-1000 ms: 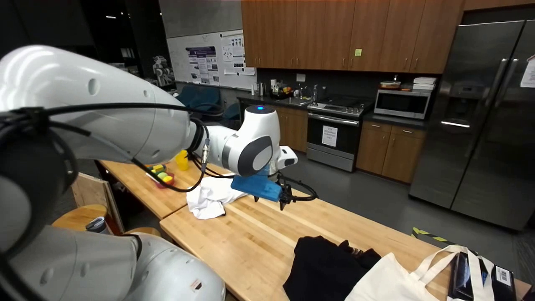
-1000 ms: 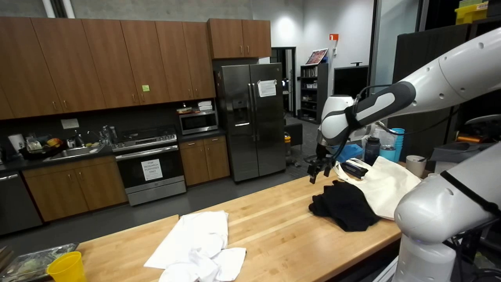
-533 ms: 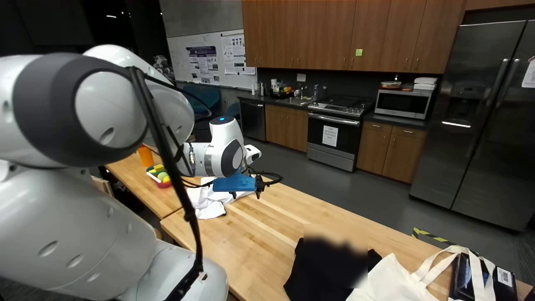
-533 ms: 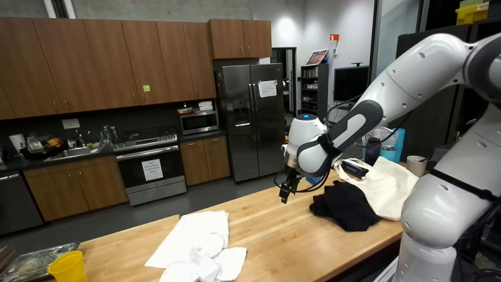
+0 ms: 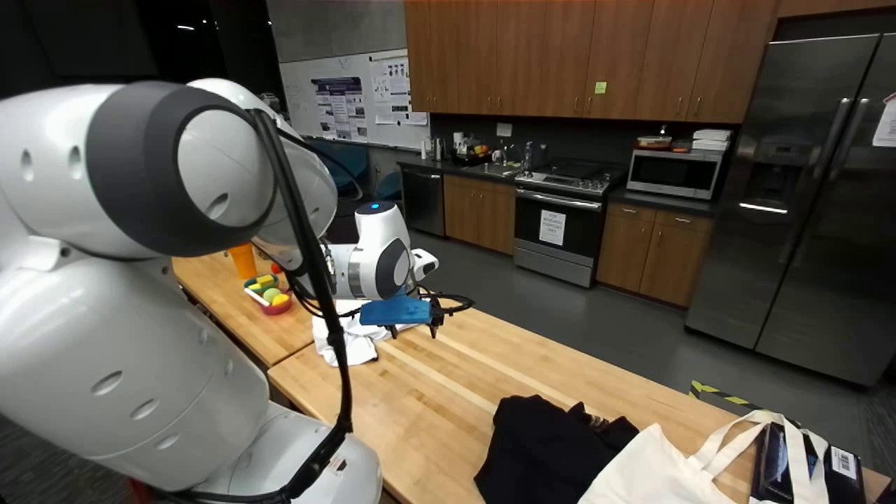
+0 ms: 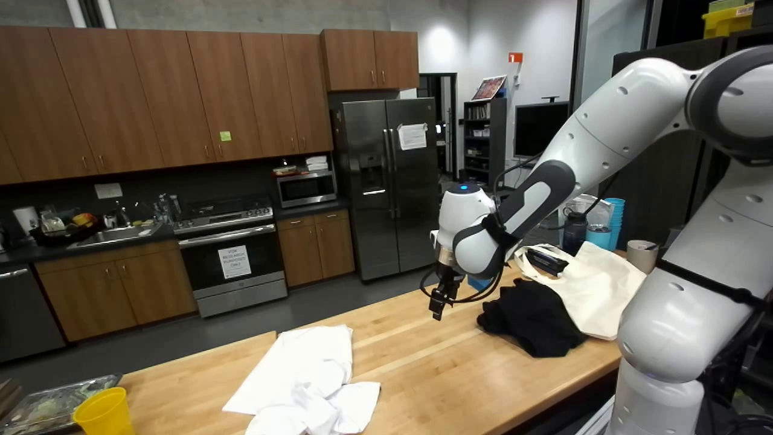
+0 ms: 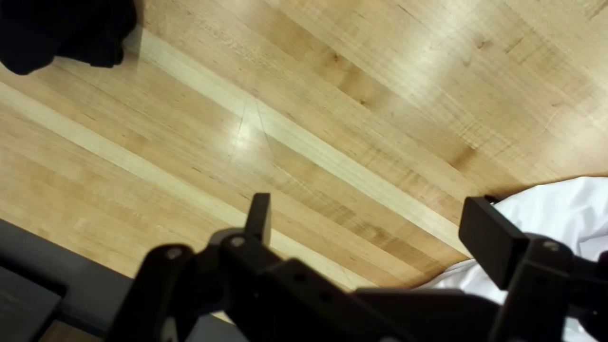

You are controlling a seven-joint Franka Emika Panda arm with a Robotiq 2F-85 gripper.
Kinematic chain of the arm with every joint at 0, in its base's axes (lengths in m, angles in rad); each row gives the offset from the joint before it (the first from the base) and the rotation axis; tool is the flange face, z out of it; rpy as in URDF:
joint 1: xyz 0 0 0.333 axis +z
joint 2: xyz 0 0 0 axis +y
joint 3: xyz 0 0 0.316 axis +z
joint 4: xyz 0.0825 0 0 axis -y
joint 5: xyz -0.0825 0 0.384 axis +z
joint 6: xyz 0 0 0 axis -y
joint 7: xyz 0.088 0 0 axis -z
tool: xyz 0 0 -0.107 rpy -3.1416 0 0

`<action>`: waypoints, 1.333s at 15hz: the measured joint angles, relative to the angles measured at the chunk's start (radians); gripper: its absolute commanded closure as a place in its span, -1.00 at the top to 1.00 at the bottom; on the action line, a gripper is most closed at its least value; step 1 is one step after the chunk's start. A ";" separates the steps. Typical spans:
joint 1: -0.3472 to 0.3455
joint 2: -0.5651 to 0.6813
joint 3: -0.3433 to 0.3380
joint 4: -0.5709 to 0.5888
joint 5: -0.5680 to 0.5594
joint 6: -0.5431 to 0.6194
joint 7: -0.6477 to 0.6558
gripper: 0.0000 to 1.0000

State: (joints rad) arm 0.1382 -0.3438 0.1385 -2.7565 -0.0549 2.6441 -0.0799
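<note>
In an exterior view, the black cloth (image 5: 535,448) lies near on the wood table (image 5: 427,406), with room between it and the white cloth (image 5: 358,346), farther left. The gripper (image 7: 373,227) hangs over the table by the white cloth, its two fingers (image 7: 491,242) spread wide. In the wrist view, a table edge (image 7: 57,241) runs at the left. There is one bag (image 5: 651,476), near right, two cloths, and far off one stove (image 5: 558,231).

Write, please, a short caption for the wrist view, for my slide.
Open end effector above a wooden table, with black cloth at upper left and white cloth at lower right.
</note>
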 measured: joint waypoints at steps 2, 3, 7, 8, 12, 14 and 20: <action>0.006 0.001 -0.004 0.001 0.007 0.000 -0.010 1.00; 0.019 0.005 -0.011 0.006 0.018 0.004 -0.037 1.00; 0.048 0.064 0.014 0.157 -0.064 -0.069 -0.107 1.00; 0.051 0.089 0.032 0.224 -0.093 -0.120 -0.115 1.00; 0.100 0.254 0.086 0.473 -0.107 -0.234 -0.216 1.00; 0.124 0.376 0.107 0.570 -0.099 -0.233 -0.277 1.00; 0.129 0.765 0.145 0.789 0.003 -0.253 -0.399 1.00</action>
State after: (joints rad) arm 0.2676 0.4212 0.2831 -1.9673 -0.0522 2.3909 -0.4788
